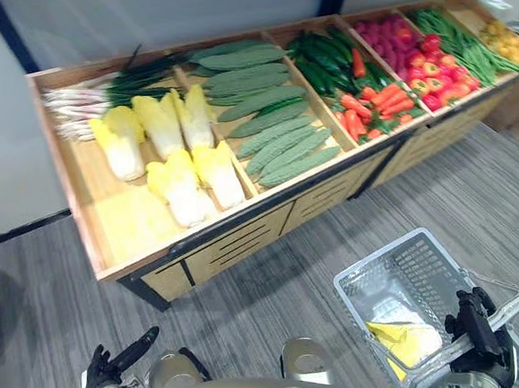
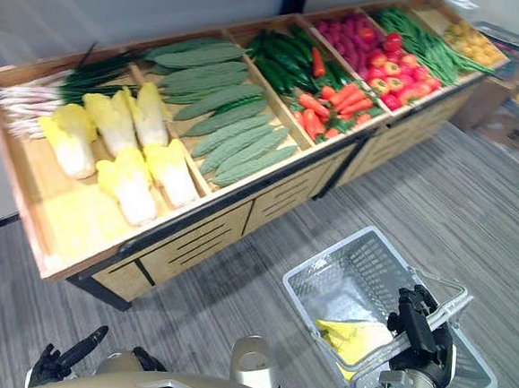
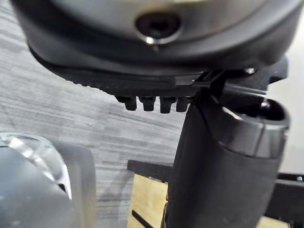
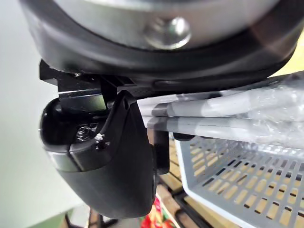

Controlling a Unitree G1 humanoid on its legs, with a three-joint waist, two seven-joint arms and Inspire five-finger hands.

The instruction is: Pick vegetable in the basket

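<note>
Grey basket handle [image 4: 223, 116] is gripped by the right hand [image 1: 480, 342]; the left hand [image 1: 102, 372] is held low, fingers loose.

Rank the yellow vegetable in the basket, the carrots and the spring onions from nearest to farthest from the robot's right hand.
1. Yellow vegetable, in the basket the right hand holds.
2. Carrots, on the stand, right of middle.
3. Spring onions, at the stand's far left end.

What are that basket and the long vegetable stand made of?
Basket: looks like pale grey plastic, matte, with moulded slotted walls; its handle, held by the right hand, seems grey bars under clear wrap. Stand: light wood, likely, with visible grain and dark trim.
</note>
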